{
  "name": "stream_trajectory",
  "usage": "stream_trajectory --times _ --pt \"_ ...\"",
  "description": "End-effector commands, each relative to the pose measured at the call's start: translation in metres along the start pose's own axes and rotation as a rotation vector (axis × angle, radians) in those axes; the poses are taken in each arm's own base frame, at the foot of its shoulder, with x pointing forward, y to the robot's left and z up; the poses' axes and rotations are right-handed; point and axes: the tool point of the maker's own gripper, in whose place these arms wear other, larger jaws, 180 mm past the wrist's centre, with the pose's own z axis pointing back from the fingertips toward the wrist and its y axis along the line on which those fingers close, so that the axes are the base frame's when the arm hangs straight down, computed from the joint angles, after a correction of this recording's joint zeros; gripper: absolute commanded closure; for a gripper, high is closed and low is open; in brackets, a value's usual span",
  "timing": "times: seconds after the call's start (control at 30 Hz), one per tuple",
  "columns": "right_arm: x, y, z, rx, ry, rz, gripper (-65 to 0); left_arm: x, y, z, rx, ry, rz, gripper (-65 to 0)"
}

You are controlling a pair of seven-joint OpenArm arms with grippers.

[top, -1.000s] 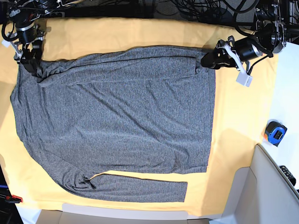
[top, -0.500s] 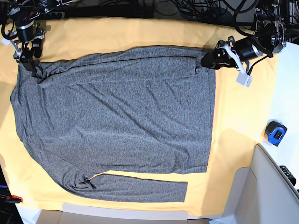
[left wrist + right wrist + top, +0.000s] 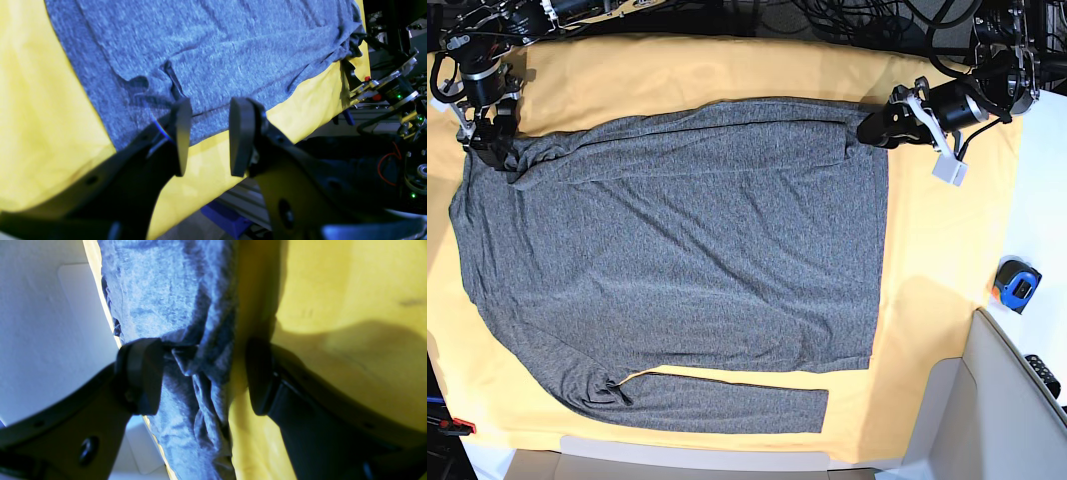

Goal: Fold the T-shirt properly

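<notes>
Grey long-sleeved T-shirt lies spread flat on the yellow-orange cloth; no readable writing shows anywhere. Left gripper hovers over the hem corner, jaws parted, holding nothing. Right gripper gapes wide astride a bunched shirt edge, unclamped. Blue tape measure sits aside.

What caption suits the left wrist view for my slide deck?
Left gripper hangs open over the grey T-shirt's edge on the yellow cloth.
</notes>
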Motion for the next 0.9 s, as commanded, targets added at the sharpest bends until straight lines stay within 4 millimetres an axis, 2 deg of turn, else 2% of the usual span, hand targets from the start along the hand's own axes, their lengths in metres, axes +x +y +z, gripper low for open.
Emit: stream_trajectory --times 0.0,0.27,0.6,0.7,0.87 --pt "0.003 0.012 -0.002 0.028 -0.008 0.012 -38.7 0.009 -0.004 0.004 -0.013 -0.027 -0.017 -19.8" --pt "0.001 0.027 -0.010 0.062 -0.006 0.010 -38.7 0.010 -0.004 0.004 -0.013 -0.030 -0.017 -19.8" --pt "0.002 0.025 -0.012 0.037 -0.010 0.021 -38.1 0.011 -0.004 0.004 -0.013 -0.033 -0.018 -19.8" --pt "0.002 0.023 -0.011 0.031 -0.010 0.023 -29.1 0.012 -0.005 0.004 -0.014 -0.035 -0.020 -19.8" --pt "0.002 0.017 -0.009 0.017 -0.009 0.028 -4.3 0.020 0.001 0.010 0.007 -0.062 -0.021 -19.8"
